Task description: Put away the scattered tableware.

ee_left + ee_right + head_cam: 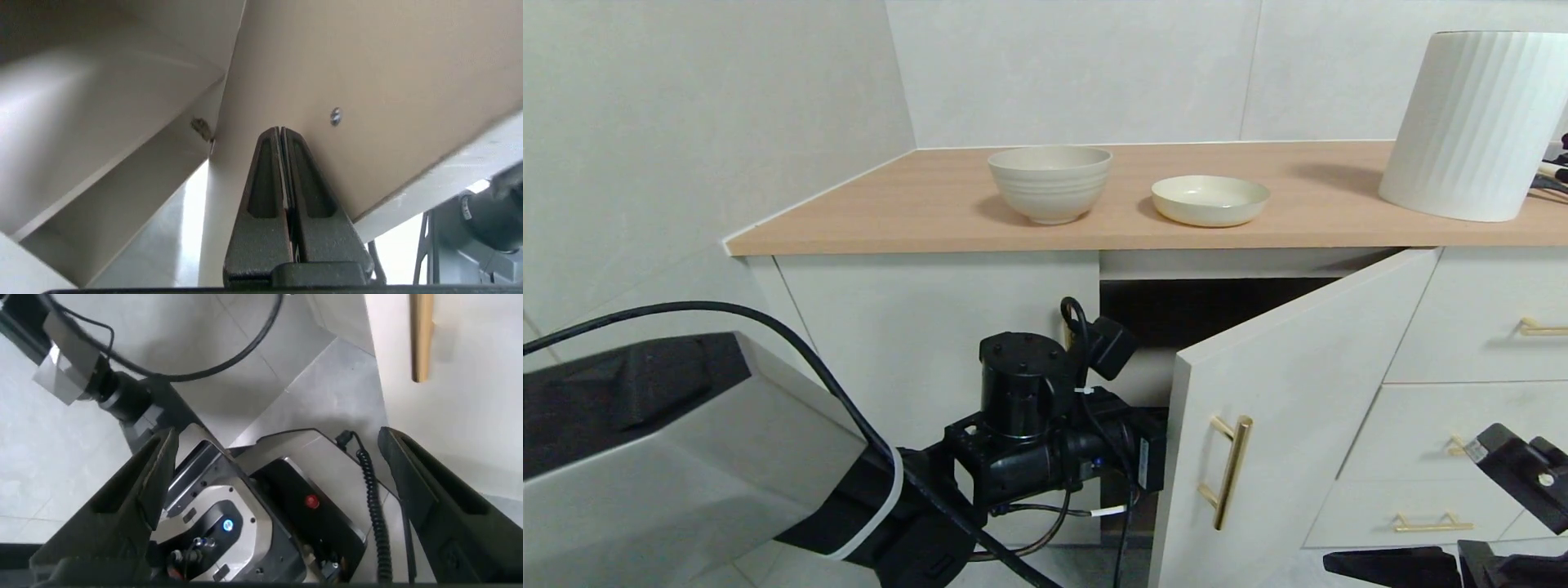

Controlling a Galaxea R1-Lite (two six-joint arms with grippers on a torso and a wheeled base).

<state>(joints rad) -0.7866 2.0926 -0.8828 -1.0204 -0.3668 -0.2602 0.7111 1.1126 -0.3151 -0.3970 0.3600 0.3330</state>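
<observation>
While bowl and dish sit on the counter — left fingers touch.

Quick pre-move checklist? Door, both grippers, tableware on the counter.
1. Cabinet door open: ok, swung partway out.
2. Left gripper free: ok, shut on nothing, close to the door's inner face; contact cannot tell.
3. Right gripper free: ok, open and empty, low over the floor.
4. Bowl reachable: ok, upright on the counter.
5. Dish separate: ok, beside the bowl, not touching it.
6. Room in the cabinet interior: cannot tell, too dark.
</observation>
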